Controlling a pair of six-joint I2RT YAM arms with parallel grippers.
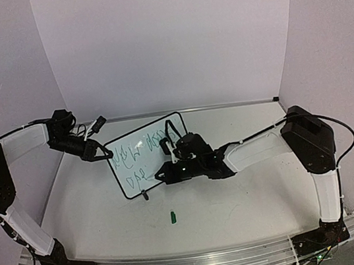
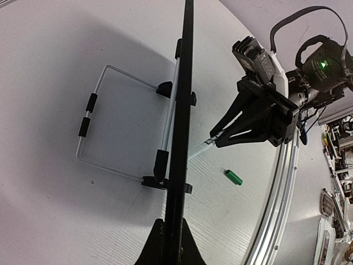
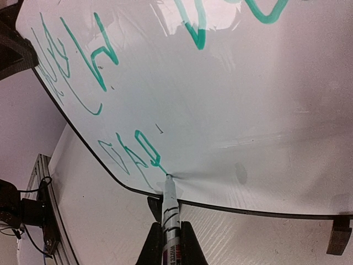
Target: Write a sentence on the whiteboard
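Observation:
The whiteboard [image 1: 157, 162] stands tilted on the table, propped on a wire stand [image 2: 110, 121]. My left gripper [image 1: 105, 154] is shut on its left edge; in the left wrist view the black frame [image 2: 185, 110] runs edge-on between the jaws [image 2: 174, 243]. The sentence [image 1: 137, 153] is green scrawl in two lines [image 3: 88, 55]. My right gripper [image 1: 161, 173] is shut on a grey marker [image 3: 170, 212], and the tip touches the board at the end of the lower line. The gripper [image 3: 170, 245] sits just below the board's bottom edge.
A green marker cap [image 1: 174, 217] lies on the table in front of the board, also in the left wrist view [image 2: 233, 177]. A metal rail [image 1: 196, 263] runs along the near edge. Walls close the back and both sides. One black foot [image 3: 339, 237] of the board shows.

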